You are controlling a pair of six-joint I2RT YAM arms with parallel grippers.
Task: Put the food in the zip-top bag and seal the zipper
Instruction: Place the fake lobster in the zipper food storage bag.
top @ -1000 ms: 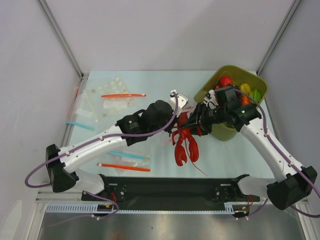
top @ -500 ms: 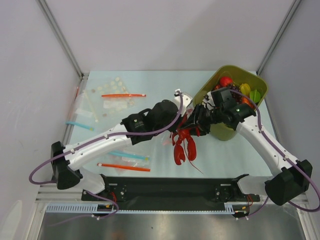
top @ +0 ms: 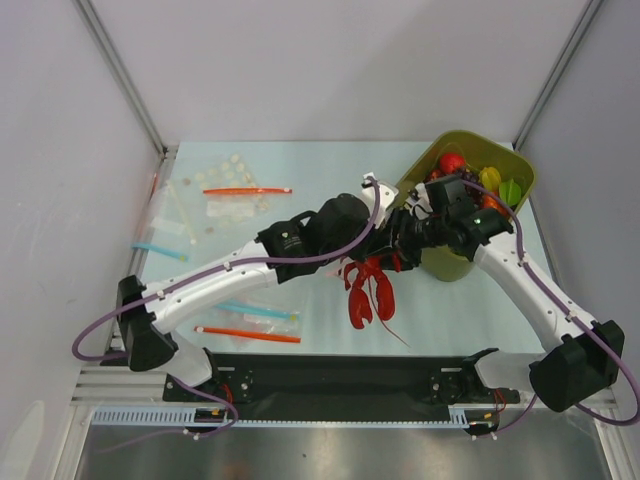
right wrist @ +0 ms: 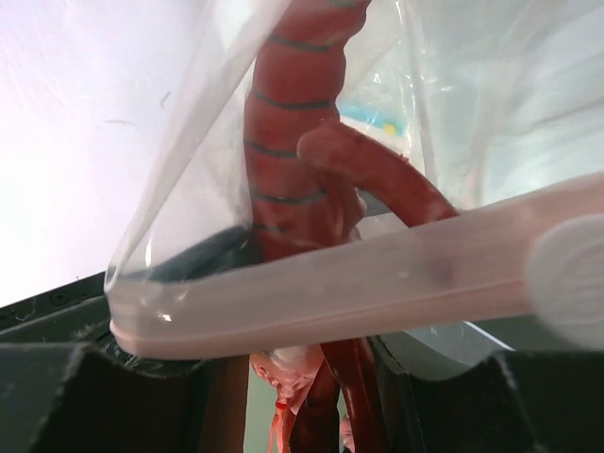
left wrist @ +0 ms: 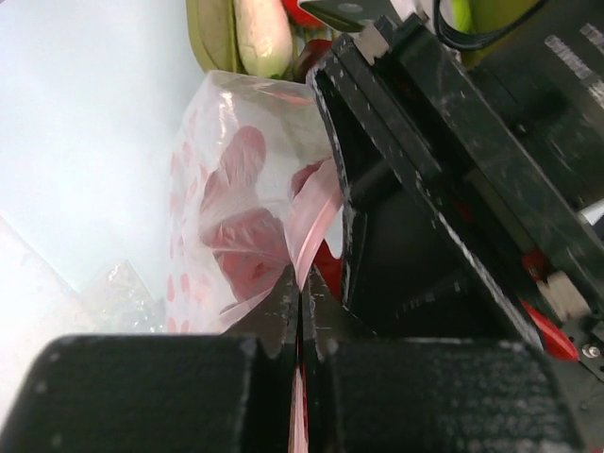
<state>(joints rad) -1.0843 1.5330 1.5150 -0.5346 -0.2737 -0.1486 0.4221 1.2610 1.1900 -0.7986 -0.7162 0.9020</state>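
Beside the bin [top: 447, 264], left gripper [left wrist: 300, 291], shifted rightward, pinches the zipper, and right gripper [right wrist: 304, 363] holds the lobster.

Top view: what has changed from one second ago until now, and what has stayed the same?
The left arm has swung to the right. This brought the left gripper, shut on the pink strip of the bag, closer to the green bin. The right gripper shifted only slightly. Unchanged: the lobster in the right gripper, and the spare bags at the left.
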